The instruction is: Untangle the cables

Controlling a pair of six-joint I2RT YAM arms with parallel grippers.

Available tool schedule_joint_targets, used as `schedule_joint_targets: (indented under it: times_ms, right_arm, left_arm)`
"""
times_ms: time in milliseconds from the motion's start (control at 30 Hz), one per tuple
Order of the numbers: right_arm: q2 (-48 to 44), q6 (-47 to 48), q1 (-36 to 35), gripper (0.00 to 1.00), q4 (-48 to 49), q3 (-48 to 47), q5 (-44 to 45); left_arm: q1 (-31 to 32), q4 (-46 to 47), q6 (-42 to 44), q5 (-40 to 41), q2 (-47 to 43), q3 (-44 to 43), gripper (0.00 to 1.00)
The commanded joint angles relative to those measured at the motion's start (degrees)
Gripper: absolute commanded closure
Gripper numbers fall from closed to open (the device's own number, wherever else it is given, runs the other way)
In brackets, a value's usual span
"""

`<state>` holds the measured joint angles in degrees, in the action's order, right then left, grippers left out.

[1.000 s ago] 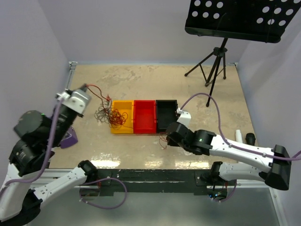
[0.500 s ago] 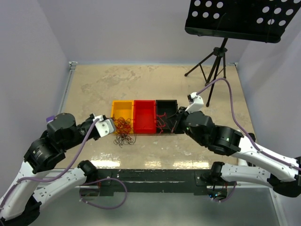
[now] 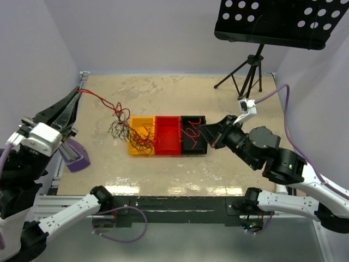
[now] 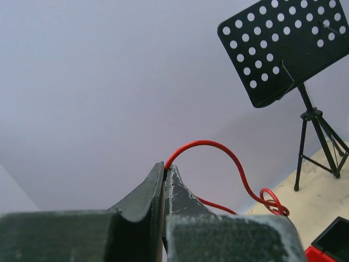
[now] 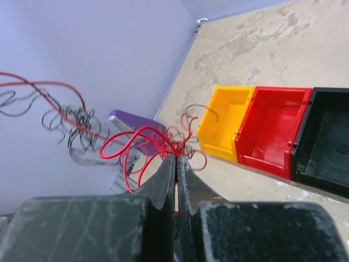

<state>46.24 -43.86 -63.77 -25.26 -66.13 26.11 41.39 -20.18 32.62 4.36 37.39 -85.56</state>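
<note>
Your left claw is clenched tight, both fingers pressed flat together. It pinches one red cable right at the tips. The claw sits up at the far left edge of the counter, above the side rail.

From those tips the red cable arcs out and runs to the tangle of cables, a knot of red and dark strands at the far left corner of the yellow bin. Loose loops from the knot trail over that bin's near end (the overhead view does not settle whether the knot is clear of the counter).

Your right claw is clenched as well, with no gap between the fingers. It points left at the right end of the black bin. A curly red cable is caught at its tips and squiggles across the black bin's interior. In the right wrist view, red loops fan out from the shut fingertips.

The yellow bin, red bin and black bin stand in one row, touching side to side. A purple object lies at the counter's left edge, beside your left arm. A music stand is at the far right corner.
</note>
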Motion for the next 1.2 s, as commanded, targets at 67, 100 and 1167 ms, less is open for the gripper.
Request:
schedule_joint_targets:
  times_ms: [67,100,1167]
  right_arm:
    - [-1.4,0.9,-0.3,1.00,-1.0,-3.8,2.2]
    - [-1.7,0.7,-0.3,1.00,-1.3,-3.9,2.5]
    - [4.8,6.6,-0.3,1.00,6.5,-10.9,-9.4]
  left_arm:
    - [-0.1,-5.4,-1.9,-6.4,1.2,-0.8,1.00]
    - [-0.1,-8.2,-2.2,-8.7,1.3,-0.8,1.00]
    - [-0.1,-8.7,-11.7,-37.0,4.4,29.1,0.00]
